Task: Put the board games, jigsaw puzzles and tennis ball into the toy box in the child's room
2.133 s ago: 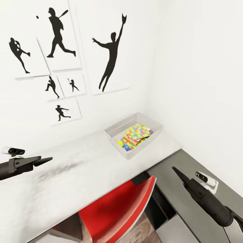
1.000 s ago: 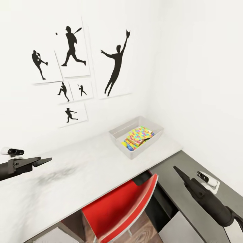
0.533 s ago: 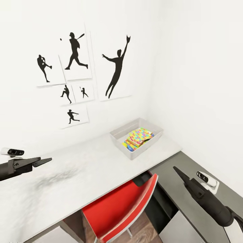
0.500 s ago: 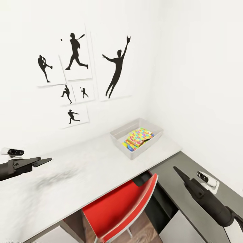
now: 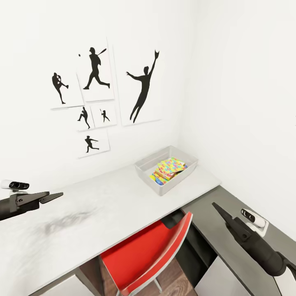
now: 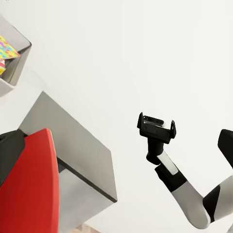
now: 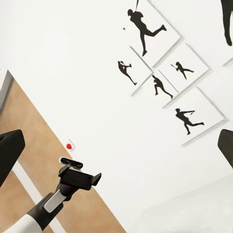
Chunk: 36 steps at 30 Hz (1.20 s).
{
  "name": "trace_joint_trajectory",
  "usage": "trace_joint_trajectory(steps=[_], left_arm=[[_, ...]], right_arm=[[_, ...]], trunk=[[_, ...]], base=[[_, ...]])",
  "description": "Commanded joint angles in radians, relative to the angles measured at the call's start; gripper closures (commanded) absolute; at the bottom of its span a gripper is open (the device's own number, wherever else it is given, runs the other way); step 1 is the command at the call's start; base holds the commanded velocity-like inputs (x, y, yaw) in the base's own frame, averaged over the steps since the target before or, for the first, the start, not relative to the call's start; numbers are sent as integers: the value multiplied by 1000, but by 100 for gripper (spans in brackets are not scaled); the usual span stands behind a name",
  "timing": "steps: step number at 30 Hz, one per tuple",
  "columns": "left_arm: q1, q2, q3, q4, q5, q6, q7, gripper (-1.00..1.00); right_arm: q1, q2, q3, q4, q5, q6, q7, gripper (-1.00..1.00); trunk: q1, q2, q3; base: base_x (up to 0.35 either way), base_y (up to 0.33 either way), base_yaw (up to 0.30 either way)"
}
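The toy box stands at the far right end of the pale grey table, close to the wall corner. A jigsaw puzzle lies on top inside it, over more flat coloured pieces that I cannot tell apart. The box's corner also shows in the left wrist view. My left gripper hovers open over the table's left end. Over the dark grey wing, my right gripper is open and holds nothing. The tennis ball shows in part at the left inside the box; the board games and the bed are hidden or out of view.
A red-and-white swivel chair is tucked under the desk between my arms. Black baseball silhouette prints hang on the wall behind the table. A small red wall button and an upright wooden panel appear in the right wrist view.
The whole head picture has shifted, with prints and toy box smaller and further in, so the camera moved. Both arms keep their pose and nothing on the table moved.
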Motion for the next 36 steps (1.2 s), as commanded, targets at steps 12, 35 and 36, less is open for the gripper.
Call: trace_joint_trajectory(steps=[12,35,36], left_arm=[[0,1,0,0,0,11,-4,-100],[0,0,0,0,0,11,-4,-100],[0,0,0,0,0,11,-4,-100]], right_arm=[[-1,0,-1,0,-5,9,1,-100],[-1,1,1,-2,-5,11,-10,-100],[-1,1,2,-2,-5,11,-10,-100]], trunk=[[1,-2,18],[1,-2,41],[1,-2,42]], base=[[-73,56,0],[-55,54,84],[-40,96,205]])
